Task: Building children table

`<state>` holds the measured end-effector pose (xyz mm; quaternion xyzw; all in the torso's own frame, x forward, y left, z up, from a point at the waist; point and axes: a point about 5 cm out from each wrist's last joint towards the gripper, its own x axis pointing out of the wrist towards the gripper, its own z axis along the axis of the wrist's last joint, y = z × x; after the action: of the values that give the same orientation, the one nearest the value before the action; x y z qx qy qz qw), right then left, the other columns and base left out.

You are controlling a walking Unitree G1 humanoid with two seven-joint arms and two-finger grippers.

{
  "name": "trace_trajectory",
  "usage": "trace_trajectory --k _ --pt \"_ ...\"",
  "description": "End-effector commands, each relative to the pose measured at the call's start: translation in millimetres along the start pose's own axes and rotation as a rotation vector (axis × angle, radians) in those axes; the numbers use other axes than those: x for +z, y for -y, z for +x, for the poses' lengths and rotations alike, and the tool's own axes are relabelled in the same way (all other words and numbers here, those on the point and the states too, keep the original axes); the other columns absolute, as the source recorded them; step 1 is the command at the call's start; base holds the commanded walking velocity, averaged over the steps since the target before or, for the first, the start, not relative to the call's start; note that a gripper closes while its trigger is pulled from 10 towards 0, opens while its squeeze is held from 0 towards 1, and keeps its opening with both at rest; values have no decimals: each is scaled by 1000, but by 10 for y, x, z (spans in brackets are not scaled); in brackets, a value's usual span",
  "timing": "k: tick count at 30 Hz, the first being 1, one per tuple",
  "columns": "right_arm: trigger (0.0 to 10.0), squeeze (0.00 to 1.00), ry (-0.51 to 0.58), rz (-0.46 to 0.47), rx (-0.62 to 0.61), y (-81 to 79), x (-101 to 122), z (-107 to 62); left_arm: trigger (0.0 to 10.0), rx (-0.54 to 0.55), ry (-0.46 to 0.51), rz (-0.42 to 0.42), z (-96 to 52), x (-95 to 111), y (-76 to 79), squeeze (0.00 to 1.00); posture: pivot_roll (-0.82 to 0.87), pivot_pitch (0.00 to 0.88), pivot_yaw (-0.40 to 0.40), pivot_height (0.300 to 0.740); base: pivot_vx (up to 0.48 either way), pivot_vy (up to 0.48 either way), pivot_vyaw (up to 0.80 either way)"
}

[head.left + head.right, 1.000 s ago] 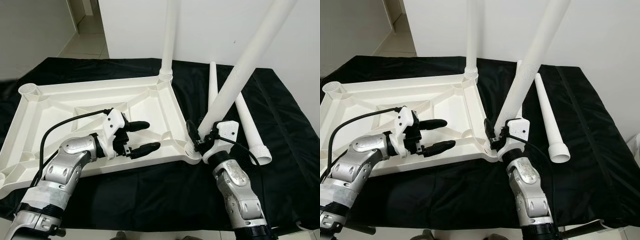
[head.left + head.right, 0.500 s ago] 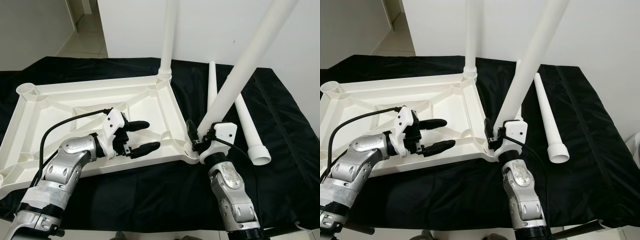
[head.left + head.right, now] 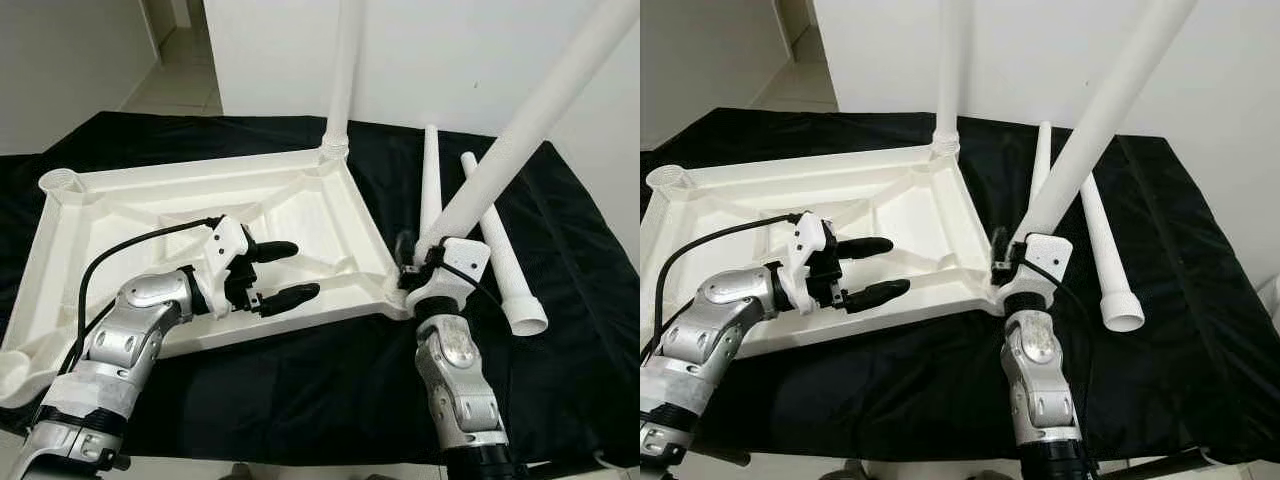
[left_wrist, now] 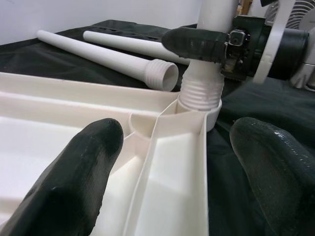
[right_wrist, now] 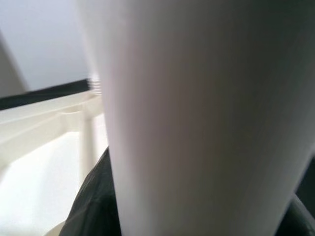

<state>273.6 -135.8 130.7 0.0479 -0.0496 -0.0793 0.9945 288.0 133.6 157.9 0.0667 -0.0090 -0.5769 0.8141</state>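
At the near right corner of the upturned tabletop point(image 3: 190, 200), your right gripper point(image 3: 425, 272) has its fingers closed on a tilted leg point(image 3: 520, 130), threaded end in the socket. Your left gripper point(image 3: 285, 272) hovers over the near rim, fingers spread, holding nothing. One leg point(image 3: 343, 70) stands at the far corner; two spares point(image 3: 475, 230) lie right on the worktop point(image 3: 300, 370). Next, I judge: straighten the leg, then screw it home

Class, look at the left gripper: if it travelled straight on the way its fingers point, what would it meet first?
Probably the leg standing in the tabletop's corner socket, held by the right gripper; the left gripper points along the rim there.
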Motion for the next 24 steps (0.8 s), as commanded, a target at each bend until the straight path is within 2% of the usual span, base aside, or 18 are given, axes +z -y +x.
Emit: trace_trajectory --k 1,7,12,14,17,20,24 --pt "10000 0 -190 -54 -152 239 -390 -113 10000 -25 -4 6 -32 12 9 0 47 17 -11 740 0 0 0" --pt "10000 0 -178 -87 -141 179 -382 -79 10000 -20 -3 7 -34 13 8 0 49 13 -13 740 0 0 0" --pt "10000 0 -154 -142 -57 129 -395 -79 10000 -15 -5 11 -43 16 3 0 53 8 -18 740 0 0 0" --pt "10000 0 -161 -169 5 136 -464 -144 10000 -12 -6 13 -52 17 -1 0 50 10 -17 740 0 0 0" --pt "10000 0 -155 -197 28 149 -488 -175 10000 -10 -6 12 -55 16 -2 0 50 10 -17 740 0 0 0" --pt "10000 0 -117 -251 125 183 -528 -265 10000 -8 -6 12 -52 15 -5 0 44 17 -13 740 0 0 0" --pt "10000 0 -104 -280 146 231 -546 -295 10000 -8 -5 10 -47 16 -8 0 39 25 -9 740 0 0 0"
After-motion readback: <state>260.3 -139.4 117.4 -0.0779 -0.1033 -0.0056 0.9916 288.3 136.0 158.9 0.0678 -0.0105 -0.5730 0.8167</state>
